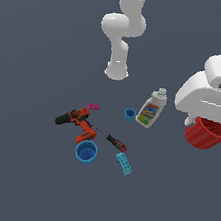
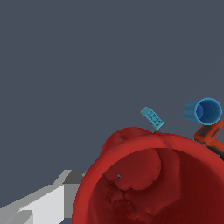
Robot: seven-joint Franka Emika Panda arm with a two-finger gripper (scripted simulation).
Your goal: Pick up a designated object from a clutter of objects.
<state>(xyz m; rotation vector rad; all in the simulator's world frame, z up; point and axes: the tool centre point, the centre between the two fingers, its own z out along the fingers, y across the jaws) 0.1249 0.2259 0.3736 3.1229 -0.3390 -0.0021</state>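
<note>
Held aloft at the exterior view's right, clear of the grey tabletop (image 1: 15, 178): small tapered red plastic cup (image 1: 207, 134), hanging beneath the white end effector (image 1: 202, 119), mouth filling the wrist view. Fingers only partly in view, so closure judged rather than seen; apparently clamped on the rim. Likely light, stiff, thin-walled and somewhat slick; best taken across the rim wall, one finger inside, one outside. Well below and apart: large blue plastic cup (image 1: 86, 152), tiny blue cup (image 1: 129, 115), orange-black drill (image 1: 77, 123), white labelled bottle (image 1: 151, 109), teal brick (image 1: 123, 163).
</note>
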